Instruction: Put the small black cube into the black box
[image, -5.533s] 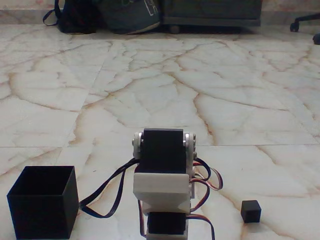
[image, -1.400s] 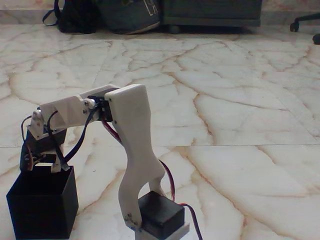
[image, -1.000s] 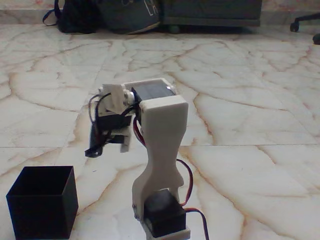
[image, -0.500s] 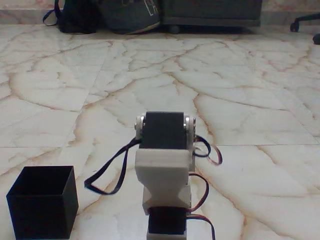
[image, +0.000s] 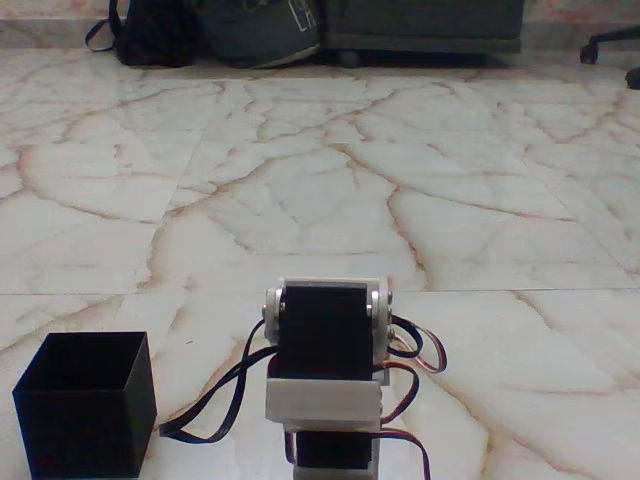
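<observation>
Black box (image: 85, 405) sits left of folded arm (image: 325, 385).

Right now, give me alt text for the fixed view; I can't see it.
A white and black robot arm sits folded low at bottom centre on a marble floor, wires looping at its sides. A black box, open-topped, stands at bottom left, apart from it.

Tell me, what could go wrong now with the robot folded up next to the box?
Two things, maybe. The loose wires droop onto the floor close to the box, so if the arm swings that way again they might snag its corner and drag or tip it. The box is also open on top and looks light, so a bump from the arm could shift it. From this low fixed view I can't see inside the box.
</observation>
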